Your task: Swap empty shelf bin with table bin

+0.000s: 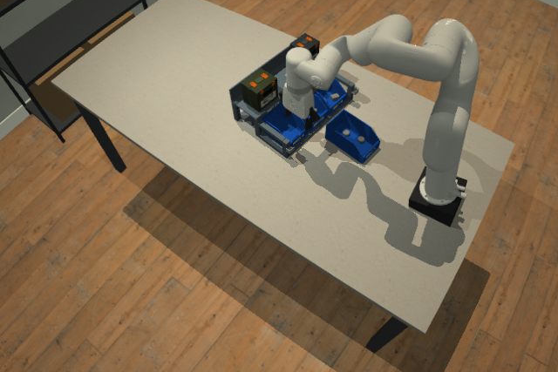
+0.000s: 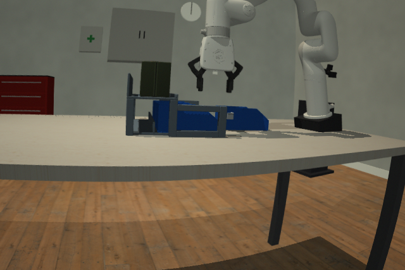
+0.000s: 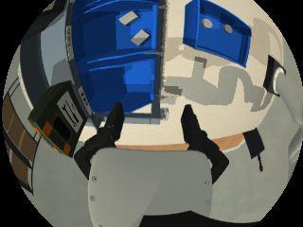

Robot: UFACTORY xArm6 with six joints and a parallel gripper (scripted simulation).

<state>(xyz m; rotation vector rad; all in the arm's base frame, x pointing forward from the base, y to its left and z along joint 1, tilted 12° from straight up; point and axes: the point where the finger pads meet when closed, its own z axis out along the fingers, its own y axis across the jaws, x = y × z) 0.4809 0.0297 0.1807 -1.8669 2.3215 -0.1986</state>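
Note:
The empty blue bin [image 1: 274, 118] [image 3: 120, 82] stands at the near end of the grey shelf [image 1: 273, 137] [image 2: 173, 116] [image 3: 53, 42], open front towards the front lip. Its neighbour, a blue bin [image 3: 95, 38] with light parts, is in the middle place; the far bin [image 1: 338, 89] also holds a light part. The other open bin [image 1: 342, 138] [image 2: 243, 118] [image 3: 191, 28] stands on the table in front of the shelf, with two round grey parts inside. My gripper [image 1: 298, 121] [image 2: 214, 90] [image 3: 152, 111] is open and empty, pointing down above the near end of the shelf, clear of the bins.
An olive case [image 1: 259, 89] [image 2: 155, 79] [image 3: 57, 120] with orange latches stands on the shelf's upper board, behind the empty bin. A second case [image 1: 306, 42] stands at the board's far end. The arm's black base [image 1: 434, 207] [image 2: 317, 122] stands at the table's right.

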